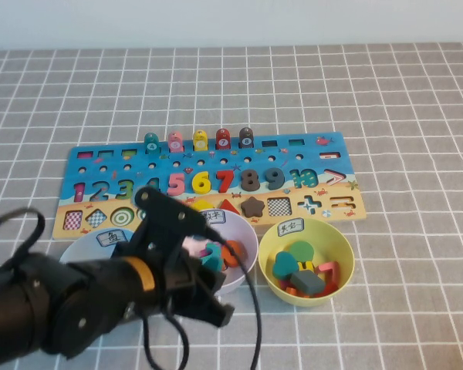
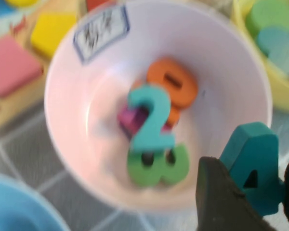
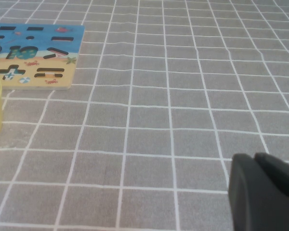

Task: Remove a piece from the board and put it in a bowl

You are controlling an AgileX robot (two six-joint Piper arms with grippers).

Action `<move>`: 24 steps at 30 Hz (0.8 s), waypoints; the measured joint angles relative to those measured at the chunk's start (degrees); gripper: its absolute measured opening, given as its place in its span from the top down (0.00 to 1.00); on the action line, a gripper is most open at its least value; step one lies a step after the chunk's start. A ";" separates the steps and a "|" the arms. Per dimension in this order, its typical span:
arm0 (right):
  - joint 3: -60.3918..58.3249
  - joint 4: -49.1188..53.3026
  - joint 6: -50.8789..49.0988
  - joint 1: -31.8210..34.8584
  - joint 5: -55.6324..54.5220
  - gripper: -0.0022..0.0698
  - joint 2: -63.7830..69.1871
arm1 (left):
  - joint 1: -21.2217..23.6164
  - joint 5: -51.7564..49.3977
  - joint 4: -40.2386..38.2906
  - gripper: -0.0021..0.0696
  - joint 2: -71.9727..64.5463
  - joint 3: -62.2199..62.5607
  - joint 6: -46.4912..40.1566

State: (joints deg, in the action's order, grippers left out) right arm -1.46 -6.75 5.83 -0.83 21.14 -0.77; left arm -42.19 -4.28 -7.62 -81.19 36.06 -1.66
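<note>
I held the teal 4 (image 2: pixel 253 166) in the left tool (image 2: pixel 248 192), over the pink bowl's (image 2: pixel 72 144) rim.
Only the left wrist view showed that grip; right tool (image 3: pixel 262 192) over bare tabletop (image 3: pixel 159 120), board (image 3: pixel 38 53) at ten o'clock, its jaws shut.

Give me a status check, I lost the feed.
Left gripper shut on teal-blue wooden numeral 4, over pale pink plastic bowl's rim. Right gripper parked over bare table, shut. Nothing in the way.

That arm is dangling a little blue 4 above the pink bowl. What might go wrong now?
The left gripper holds the teal 4 near the pink bowl's rim rather than over its middle, so on release it might clip the edge and fall onto the table. It could also bounce off the pieces piled inside, like the teal 2. The right gripper sits far off over bare cloth.
</note>
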 joint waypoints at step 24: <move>0.00 0.00 0.00 0.00 0.00 0.99 0.00 | 3.94 -10.46 0.00 0.64 -10.28 12.27 2.29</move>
State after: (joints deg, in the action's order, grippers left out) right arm -1.46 -6.75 5.83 -0.83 21.14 -0.77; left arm -38.25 -14.74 -7.62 -91.48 48.34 0.64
